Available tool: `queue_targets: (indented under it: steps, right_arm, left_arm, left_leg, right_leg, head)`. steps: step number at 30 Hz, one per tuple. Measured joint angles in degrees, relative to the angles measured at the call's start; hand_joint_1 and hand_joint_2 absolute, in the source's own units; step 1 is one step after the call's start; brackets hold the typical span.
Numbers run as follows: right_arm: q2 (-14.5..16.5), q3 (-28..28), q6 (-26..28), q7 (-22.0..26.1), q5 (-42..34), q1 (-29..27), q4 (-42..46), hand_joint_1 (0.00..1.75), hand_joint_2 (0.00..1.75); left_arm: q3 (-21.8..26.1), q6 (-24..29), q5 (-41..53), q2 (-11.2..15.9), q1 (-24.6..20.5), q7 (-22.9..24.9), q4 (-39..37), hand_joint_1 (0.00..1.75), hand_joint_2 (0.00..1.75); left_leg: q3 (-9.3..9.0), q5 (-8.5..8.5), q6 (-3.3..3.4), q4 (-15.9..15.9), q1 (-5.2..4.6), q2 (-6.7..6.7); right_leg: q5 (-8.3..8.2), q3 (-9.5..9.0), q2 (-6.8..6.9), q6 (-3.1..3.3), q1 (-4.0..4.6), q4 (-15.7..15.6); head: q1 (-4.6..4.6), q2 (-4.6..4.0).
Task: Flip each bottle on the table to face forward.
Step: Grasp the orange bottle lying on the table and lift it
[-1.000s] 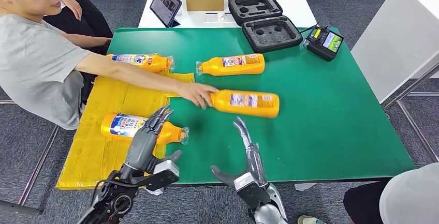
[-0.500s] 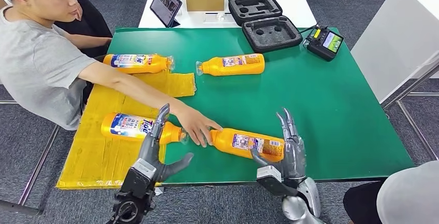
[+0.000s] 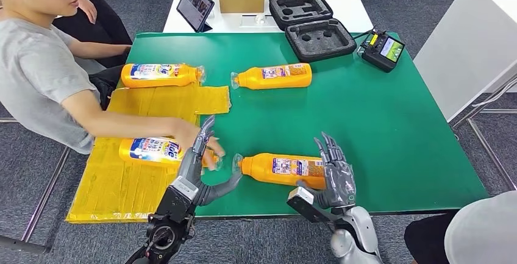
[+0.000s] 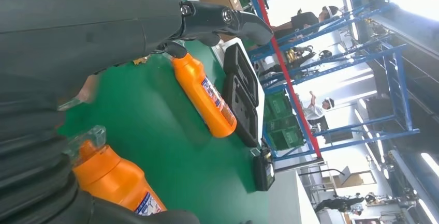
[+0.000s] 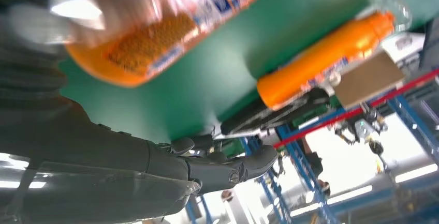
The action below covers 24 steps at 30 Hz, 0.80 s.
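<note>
While both robot hands flank it, the nearest bottle (image 3: 280, 169) lies flat.

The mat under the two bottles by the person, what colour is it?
The mat is yellow, clearest in the head view.

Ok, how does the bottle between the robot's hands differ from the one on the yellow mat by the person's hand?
The near bottle lies on bare green table; the mat bottle lies on the yellow mat. The near bottle shows a small-print label, the mat bottle a blue Tide logo. The right hand is at the near bottle's base; the person's hand reaches the mat bottle's neck. Both are orange, lying down.
</note>
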<state>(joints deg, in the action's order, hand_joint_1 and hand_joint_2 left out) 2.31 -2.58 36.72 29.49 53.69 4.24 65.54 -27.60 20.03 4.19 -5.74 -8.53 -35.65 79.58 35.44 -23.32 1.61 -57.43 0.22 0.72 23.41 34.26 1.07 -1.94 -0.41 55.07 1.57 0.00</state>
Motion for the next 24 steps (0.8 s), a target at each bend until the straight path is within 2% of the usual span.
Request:
queue_targets:
  steps: [8, 17, 24]
  right_arm:
    - [0.0, 1.1, -3.0, -2.6, 2.2, 2.0, -6.0, 0.0, 1.75]
    - [-0.2, 1.9, -3.6, -4.5, 4.9, 4.2, -9.5, 0.0, 1.75]
    - [-0.8, 3.5, -3.8, -10.0, 12.9, 5.7, -11.8, 0.0, 1.75]
  left_arm:
    - [-0.8, 0.1, 0.5, 0.0, -0.8, 0.1, -0.9, 0.0, 1.75]
    - [-0.9, 0.0, 0.6, 0.0, -1.1, 0.2, -1.7, 0.0, 1.75]
    - [-1.0, -0.3, 0.6, 0.0, -1.2, 0.2, -2.0, 0.0, 1.75]
  left_leg:
    - [0.01, 0.0, 0.0, 0.0, 0.0, 0.0]
    - [-0.01, 0.0, 0.0, 0.0, 0.0, 0.02]
    - [-0.09, 0.0, 0.0, 0.0, 0.0, 0.03]
  right_leg:
    - [0.0, 0.01, 0.0, 0.0, 0.01, 0.0]
    - [0.0, 0.0, -0.02, 0.0, 0.01, 0.0]
    - [-0.01, -0.04, -0.02, 0.0, 0.01, 0.0]
  head:
    - [0.01, 0.0]
    - [0.0, 0.0]
    - [0.01, 0.0]
